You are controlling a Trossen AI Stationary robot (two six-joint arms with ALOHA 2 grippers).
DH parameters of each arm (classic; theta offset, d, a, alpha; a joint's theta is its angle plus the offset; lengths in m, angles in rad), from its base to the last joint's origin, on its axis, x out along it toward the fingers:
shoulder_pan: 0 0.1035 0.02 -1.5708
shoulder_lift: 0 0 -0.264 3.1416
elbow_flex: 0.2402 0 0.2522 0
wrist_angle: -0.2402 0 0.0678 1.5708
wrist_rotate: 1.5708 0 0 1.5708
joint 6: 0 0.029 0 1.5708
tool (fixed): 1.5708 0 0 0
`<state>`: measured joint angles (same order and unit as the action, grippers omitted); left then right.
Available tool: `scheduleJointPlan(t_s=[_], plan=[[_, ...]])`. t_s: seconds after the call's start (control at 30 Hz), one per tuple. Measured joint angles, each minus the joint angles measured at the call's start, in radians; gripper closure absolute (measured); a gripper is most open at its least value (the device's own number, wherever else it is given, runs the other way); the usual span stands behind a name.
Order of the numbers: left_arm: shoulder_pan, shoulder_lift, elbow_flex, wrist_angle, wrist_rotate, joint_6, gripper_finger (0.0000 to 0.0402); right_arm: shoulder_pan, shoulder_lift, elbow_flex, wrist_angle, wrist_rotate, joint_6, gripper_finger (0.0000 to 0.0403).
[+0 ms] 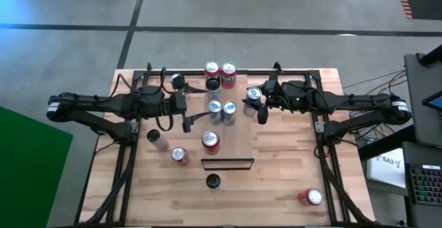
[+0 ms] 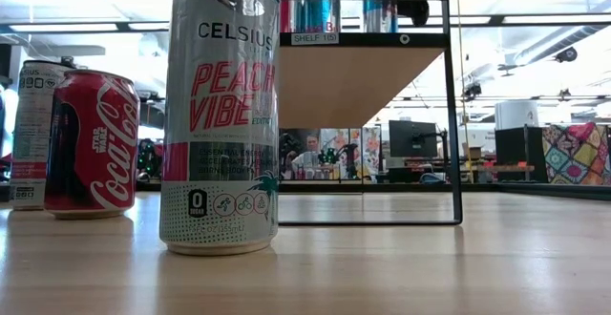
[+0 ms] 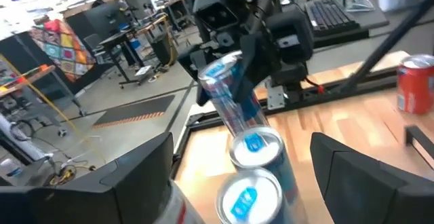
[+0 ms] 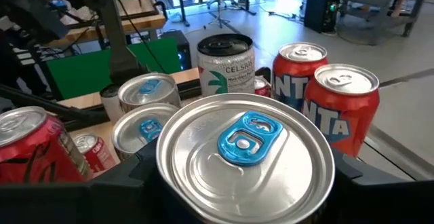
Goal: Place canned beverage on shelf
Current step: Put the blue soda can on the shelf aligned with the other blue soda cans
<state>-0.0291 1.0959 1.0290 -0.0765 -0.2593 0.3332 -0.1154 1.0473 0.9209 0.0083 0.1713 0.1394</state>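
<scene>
R claw (image 1: 257, 108) grips slim can (image 1: 253, 98) over shelf (image 1: 238, 141); fingertips hidden. L claw (image 1: 195, 110) open, empty.

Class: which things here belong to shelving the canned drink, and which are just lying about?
In the job: blue-tabbed can, held by the right gripper; shelf.
Lying about: Coca-Cola can, Celsius can, lone red can; left gripper moves back, open, from the shelf.
</scene>
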Motion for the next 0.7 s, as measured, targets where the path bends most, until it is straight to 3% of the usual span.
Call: scheduleJointPlan(t_s=[0.3, 0.7], plan=[[0.014, -0.146, -0.174, 0.153, 0.015, -0.029, 0.0086, 0.057, 0.0, -0.069, 0.073, 0.128, 0.053, 0.0188], [0.013, -0.349, -0.378, 0.371, 0.035, -0.085, 0.0086, 0.136, 0.025, -0.115, 0.167, 0.209, 0.006, 0.0188]])
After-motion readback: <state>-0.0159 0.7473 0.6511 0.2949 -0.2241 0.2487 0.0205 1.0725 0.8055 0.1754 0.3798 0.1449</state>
